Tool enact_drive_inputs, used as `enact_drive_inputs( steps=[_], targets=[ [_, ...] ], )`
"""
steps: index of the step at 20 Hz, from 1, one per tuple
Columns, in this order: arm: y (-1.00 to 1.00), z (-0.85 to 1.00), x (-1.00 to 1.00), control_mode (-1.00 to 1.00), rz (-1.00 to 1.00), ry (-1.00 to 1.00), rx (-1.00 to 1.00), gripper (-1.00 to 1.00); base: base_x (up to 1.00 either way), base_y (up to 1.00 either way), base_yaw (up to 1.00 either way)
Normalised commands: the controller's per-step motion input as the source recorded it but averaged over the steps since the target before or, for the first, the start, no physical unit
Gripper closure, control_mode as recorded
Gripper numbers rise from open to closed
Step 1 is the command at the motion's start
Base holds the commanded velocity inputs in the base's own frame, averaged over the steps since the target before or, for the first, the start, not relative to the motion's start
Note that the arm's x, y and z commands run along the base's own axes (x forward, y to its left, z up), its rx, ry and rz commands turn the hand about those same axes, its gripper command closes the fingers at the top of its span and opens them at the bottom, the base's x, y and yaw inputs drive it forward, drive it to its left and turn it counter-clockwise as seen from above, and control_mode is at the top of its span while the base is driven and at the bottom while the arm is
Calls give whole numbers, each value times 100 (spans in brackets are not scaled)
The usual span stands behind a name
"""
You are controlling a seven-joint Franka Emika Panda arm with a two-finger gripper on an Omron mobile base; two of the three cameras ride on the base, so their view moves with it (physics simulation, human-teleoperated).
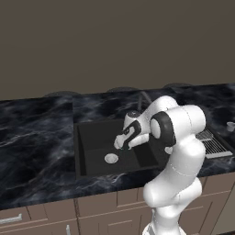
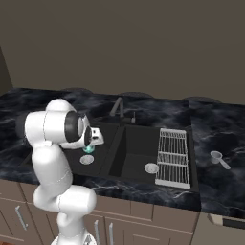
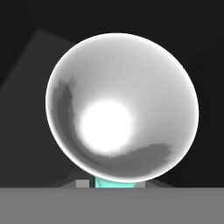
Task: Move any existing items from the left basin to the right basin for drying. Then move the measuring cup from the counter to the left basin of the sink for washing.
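A glossy black marble counter (image 1: 32,137) with white veining runs across the scene, with a matte black double sink (image 2: 115,148) set into it. At the left is the wider left basin (image 1: 92,147), its round silver drain (image 1: 111,158) showing on the floor. The white arm reaches over this basin, and its gripper (image 1: 124,146) points down into it, above and just right of the drain. The teal mug (image 2: 88,149) sits at the gripper's tip, above the drain. In the hand view the mug's white inside (image 3: 122,107) faces the camera, with a strip of teal at the bottom between the finger tips; the jaws stand well apart, on either side of the teal. Right of the divider lies the narrower right basin (image 2: 139,153) with its own drain (image 2: 151,168). A wire rack (image 2: 172,158) comes next. Farthest right, the pale grey measuring cup (image 2: 217,156) rests on the counter, well apart from the gripper.
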Motion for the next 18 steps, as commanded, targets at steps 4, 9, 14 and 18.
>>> enact_drive_inputs(
  steps=[4, 9, 14, 18],
  targets=[
    [0, 49, -24, -100, 0, 0, 0, 100, 0, 0, 0],
    [0, 53, -23, -100, 0, 0, 0, 100, 0, 0, 0],
    [-7, 42, -30, -100, 0, 0, 0, 100, 0, 0, 0],
    [-18, 34, -36, -100, 0, 0, 0, 100, 0, 0, 0]
  ],
)
